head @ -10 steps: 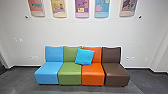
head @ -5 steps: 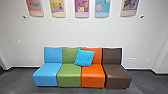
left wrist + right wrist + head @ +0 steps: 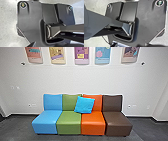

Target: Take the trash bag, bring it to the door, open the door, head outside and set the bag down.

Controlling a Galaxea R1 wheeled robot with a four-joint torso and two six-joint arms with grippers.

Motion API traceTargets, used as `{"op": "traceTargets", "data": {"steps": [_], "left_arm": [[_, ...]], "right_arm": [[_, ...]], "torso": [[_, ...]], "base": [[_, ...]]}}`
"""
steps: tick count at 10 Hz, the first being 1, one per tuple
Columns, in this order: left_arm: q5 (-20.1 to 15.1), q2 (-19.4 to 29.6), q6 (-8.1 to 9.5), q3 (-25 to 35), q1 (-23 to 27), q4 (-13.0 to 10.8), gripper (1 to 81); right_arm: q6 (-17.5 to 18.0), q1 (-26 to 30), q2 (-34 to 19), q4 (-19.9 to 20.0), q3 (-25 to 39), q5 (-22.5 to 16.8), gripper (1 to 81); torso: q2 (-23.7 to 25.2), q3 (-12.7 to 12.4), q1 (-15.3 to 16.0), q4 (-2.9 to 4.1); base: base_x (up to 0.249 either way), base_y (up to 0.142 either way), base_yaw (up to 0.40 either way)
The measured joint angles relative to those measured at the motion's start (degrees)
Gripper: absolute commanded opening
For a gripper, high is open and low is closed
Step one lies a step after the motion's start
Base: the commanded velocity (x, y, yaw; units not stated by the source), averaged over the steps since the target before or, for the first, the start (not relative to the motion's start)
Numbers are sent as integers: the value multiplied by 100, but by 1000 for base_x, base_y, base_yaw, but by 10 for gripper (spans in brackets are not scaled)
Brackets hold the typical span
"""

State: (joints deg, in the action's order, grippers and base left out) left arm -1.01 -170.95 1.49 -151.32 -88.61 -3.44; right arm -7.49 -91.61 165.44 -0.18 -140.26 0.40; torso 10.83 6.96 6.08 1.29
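Note:
At the lower edge of the left wrist view is a dark, pointed part of my left gripper [image 3: 32, 44], in front of the robot's own base plate. Dark and pale parts of my right gripper [image 3: 120, 44] come in low in the right wrist view, also against the base plate. How either gripper stands cannot be told.
Ahead, a row of blue [image 3: 47, 122], green [image 3: 68, 122], orange [image 3: 93, 122] and brown [image 3: 118, 123] seats stands by a white wall [image 3: 80, 78]. A bright blue cushion [image 3: 84, 104] leans on the green and orange backs. Several posters [image 3: 81, 55] hang above.
The whole head view has shifted slightly, the seats and posters spreading a little wider, so the camera has come somewhat nearer to the wall.

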Motion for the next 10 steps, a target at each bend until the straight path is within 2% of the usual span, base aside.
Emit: {"op": "traceTargets", "data": {"steps": [5, 7, 10], "left_arm": [[-9, 146, 5, 179, -2, 0, 811], [-22, 460, 7, 703, 0, 2, 811], [-11, 1157, 20, 1609, 17, 2, 811]], "right_arm": [[5, -11, -105, 18, 99, -61, 811], [22, -9, -301, 18, 429, -185, 811], [35, 29, -786, 18, 1281, -252, 811]], "torso": [[2, 0, -2, 0], [2, 0, -2, 0], [2, 0, -2, 0]], "base": [[0, 0, 0], [0, 0, 0], [0, 0, 0]]}}
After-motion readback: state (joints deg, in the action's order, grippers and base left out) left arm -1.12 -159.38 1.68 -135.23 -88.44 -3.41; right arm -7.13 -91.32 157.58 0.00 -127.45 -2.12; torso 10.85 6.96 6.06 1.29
